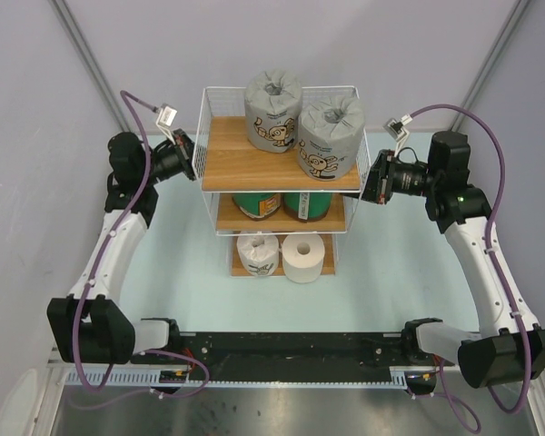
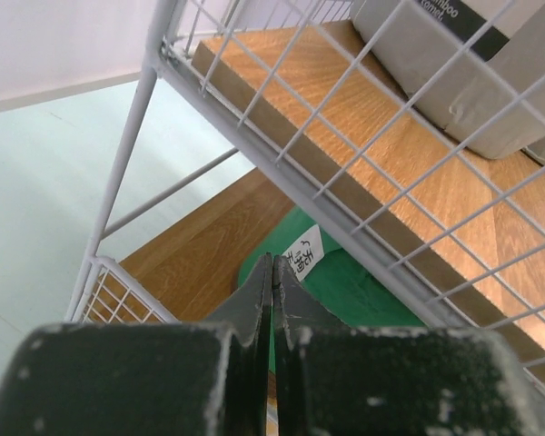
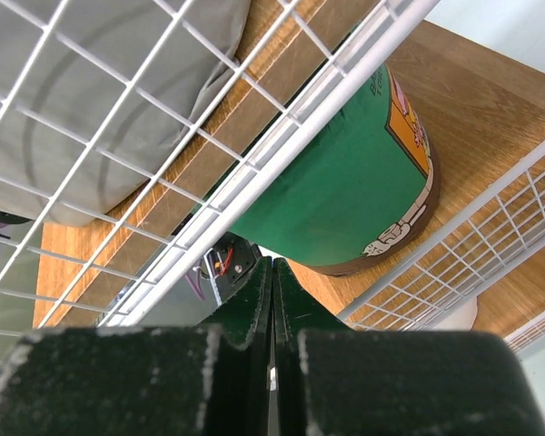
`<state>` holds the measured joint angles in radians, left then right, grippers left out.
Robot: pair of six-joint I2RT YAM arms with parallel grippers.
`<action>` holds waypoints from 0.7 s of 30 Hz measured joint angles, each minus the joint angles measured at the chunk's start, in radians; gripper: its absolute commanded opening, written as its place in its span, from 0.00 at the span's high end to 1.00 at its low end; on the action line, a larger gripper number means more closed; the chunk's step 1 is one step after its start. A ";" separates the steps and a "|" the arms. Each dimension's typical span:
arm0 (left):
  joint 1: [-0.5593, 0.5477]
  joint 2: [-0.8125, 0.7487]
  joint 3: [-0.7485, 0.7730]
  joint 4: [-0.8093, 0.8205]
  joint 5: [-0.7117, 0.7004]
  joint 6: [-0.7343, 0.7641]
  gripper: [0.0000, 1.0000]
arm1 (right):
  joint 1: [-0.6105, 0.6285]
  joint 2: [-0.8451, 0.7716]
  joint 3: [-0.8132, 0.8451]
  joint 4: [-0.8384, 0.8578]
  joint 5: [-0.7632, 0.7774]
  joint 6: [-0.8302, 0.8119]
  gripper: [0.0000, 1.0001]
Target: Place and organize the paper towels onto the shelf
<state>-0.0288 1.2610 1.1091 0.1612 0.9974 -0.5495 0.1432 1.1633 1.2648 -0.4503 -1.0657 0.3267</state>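
The shelf stands mid-table with every paper towel on it. Two grey cartoon-print rolls are on the top board. Two green rolls fill the middle tier. A white-wrapped roll and a bare white roll sit on the bottom board. My left gripper is shut and empty at the shelf's left wire side, pointing at a green roll. My right gripper is shut and empty at the shelf's right side, close to the other green roll.
White wire mesh lies just ahead of the left fingers, and mesh crosses in front of the right fingers. Grey walls close in behind the shelf. A purple cable loops off each wrist.
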 measured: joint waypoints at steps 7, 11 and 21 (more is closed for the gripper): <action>-0.011 0.003 0.021 -0.002 -0.018 0.001 1.00 | 0.011 0.010 0.000 0.002 -0.002 -0.004 1.00; -0.029 0.003 0.023 -0.003 -0.028 0.002 1.00 | 0.026 0.023 0.000 0.012 -0.002 -0.001 1.00; -0.060 0.011 0.023 -0.011 -0.056 0.009 1.00 | 0.057 0.042 0.000 0.059 0.002 0.038 1.00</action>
<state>-0.0891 1.2716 1.1320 0.1505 0.9413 -0.5404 0.2005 1.2053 1.2648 -0.3916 -1.0634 0.3645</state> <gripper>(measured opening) 0.005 0.009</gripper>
